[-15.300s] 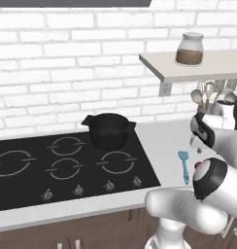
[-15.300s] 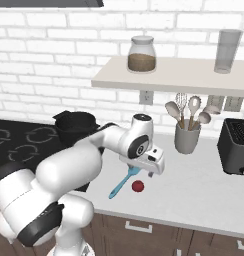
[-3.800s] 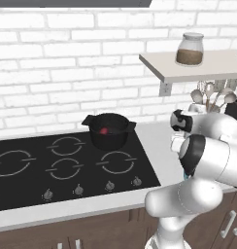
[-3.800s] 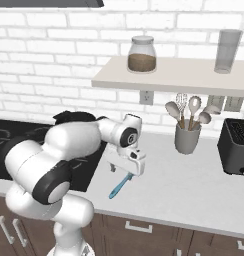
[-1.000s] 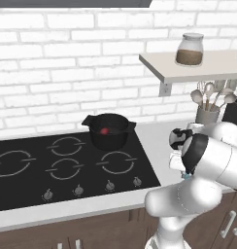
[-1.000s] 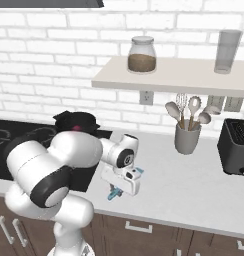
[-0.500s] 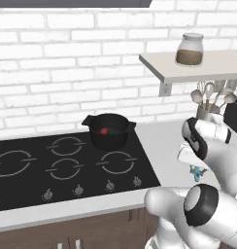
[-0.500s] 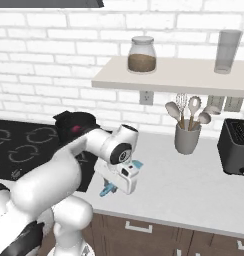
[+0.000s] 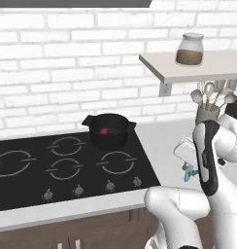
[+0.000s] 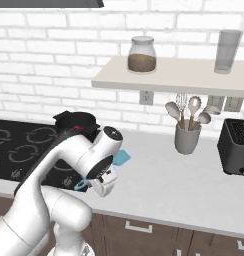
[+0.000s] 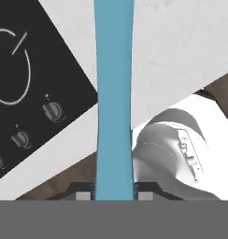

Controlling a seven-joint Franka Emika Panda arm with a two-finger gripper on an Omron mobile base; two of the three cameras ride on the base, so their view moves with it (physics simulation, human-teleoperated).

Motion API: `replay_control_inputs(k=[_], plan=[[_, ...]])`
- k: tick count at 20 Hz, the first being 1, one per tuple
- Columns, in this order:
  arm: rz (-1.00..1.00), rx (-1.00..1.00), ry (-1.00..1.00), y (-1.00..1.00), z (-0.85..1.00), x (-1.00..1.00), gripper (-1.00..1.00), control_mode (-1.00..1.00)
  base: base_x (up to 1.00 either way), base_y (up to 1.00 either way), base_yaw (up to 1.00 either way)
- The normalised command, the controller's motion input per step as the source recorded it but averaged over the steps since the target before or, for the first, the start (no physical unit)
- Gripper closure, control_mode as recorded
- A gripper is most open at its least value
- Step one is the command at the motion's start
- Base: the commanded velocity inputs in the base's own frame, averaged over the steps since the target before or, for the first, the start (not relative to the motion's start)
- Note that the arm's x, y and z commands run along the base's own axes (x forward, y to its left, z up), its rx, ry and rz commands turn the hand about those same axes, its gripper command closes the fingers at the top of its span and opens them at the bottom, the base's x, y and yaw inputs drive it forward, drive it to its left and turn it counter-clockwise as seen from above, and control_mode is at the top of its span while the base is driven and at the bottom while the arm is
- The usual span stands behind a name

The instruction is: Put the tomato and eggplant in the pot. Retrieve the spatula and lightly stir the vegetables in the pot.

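Observation:
My gripper (image 11: 114,192) is shut on the slim handle of the light-blue spatula (image 11: 114,93), which runs straight up the hand view from between the fingertips. From the right base, the spatula's blade (image 10: 122,158) sticks out above the hand and the gripper (image 10: 98,178) holds it tilted above the counter's front edge. The gripper (image 9: 188,170) also shows right of the cooktop. The black pot (image 9: 109,132) stands on the back right burner with the red tomato (image 9: 104,131) inside. The eggplant is out of view.
The black cooktop (image 9: 38,165) has knobs (image 11: 53,111) along its front. At the back right stand a grey utensil cup (image 10: 187,138) and a black toaster (image 10: 237,147). A shelf (image 10: 169,76) above carries a jar and a glass.
The gripper has lifted the spatula off the counter and turned it. The arm has swung up and round with it. The pot has not moved, but the tomato has gone from the counter into it.

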Motion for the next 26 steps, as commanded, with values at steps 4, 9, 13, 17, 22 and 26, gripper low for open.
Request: replay_control_inputs(k=[4, 9, 13, 17, 22, 26], plan=[[-0.12, 0.26, -0.06, 0.48, 0.79, 0.00, 1.00, -1.00, 0.00, 0.00, 0.00], [-0.09, 0.33, 0.00, 0.47, 0.63, 0.00, 1.00, -1.00, 0.00, 0.00, 0.00], [-0.08, 0.36, 0.02, 0.36, 0.68, 0.00, 1.00, -1.00, 0.00, 0.00, 0.00], [-0.05, 0.49, 0.10, 0.07, 0.61, 0.00, 1.00, -1.00, 0.00, 0.00, 0.00], [-0.05, 0.58, 0.18, 0.00, 0.48, 0.03, 1.00, -1.00, 0.00, 0.00, 0.00], [0.00, 0.53, 0.40, 0.13, 0.66, 0.44, 1.00, -1.00, 0.00, 0.00, 0.00]])
